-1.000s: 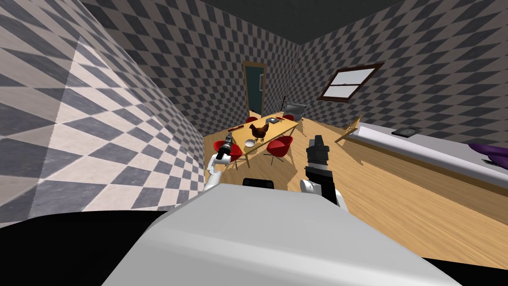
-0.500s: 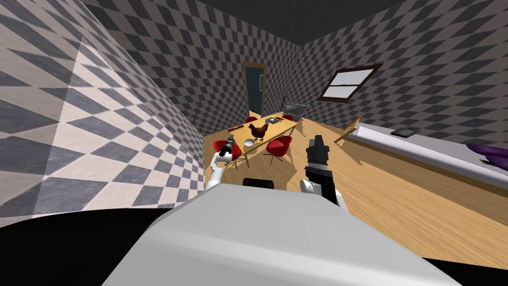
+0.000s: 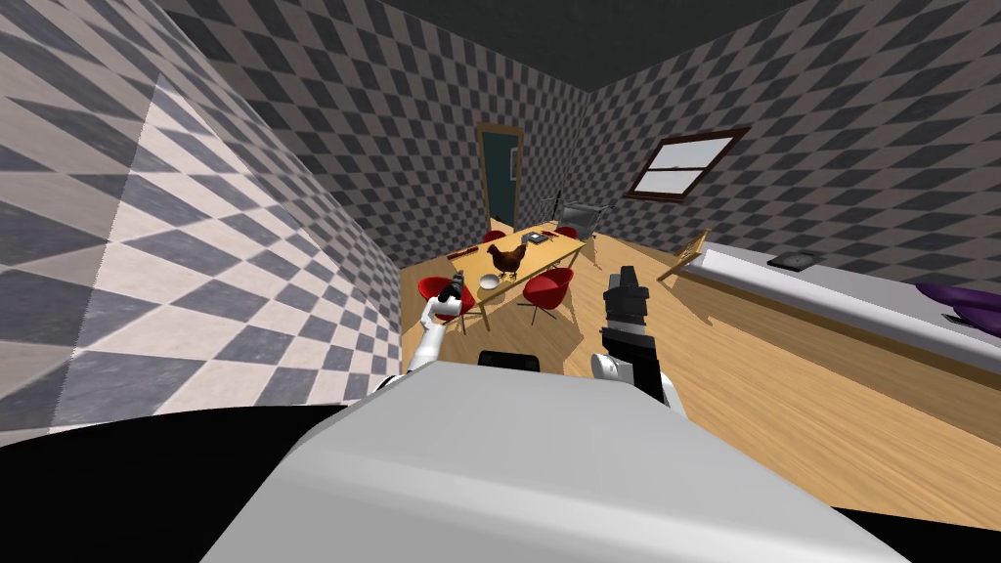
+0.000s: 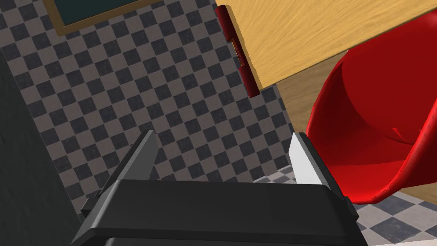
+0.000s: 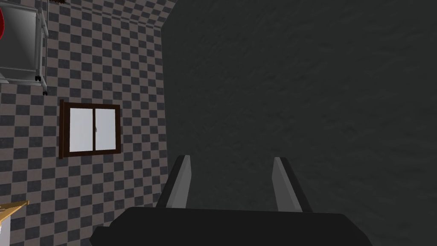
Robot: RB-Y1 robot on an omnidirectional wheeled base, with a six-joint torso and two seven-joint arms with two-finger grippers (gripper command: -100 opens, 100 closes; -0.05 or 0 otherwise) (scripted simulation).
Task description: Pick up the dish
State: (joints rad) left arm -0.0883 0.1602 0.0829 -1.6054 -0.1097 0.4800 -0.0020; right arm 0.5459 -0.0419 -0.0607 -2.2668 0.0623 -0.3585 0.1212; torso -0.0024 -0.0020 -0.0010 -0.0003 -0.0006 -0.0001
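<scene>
Dish (image 3: 488, 281) lies ahead and to the right of left claw (image 3: 454, 288); left arm judged nearer.
White dish sits at near edge of surface (image 3: 550, 256), beside hen (image 3: 508, 258). Left claw empty, blades wide apart, by red chair (image 4: 367, 141) at surface's near-left corner. Right claw (image 3: 624, 281) empty, parted, farther off.

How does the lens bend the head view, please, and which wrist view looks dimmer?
Head view: the checkered walls splay to the corners and the room leans, with the table and white dish far off mid-frame. Left wrist view: evenly lit, the red chair bright. Right wrist view: dimmer, a dark grey surface beyond the right gripper.
</scene>
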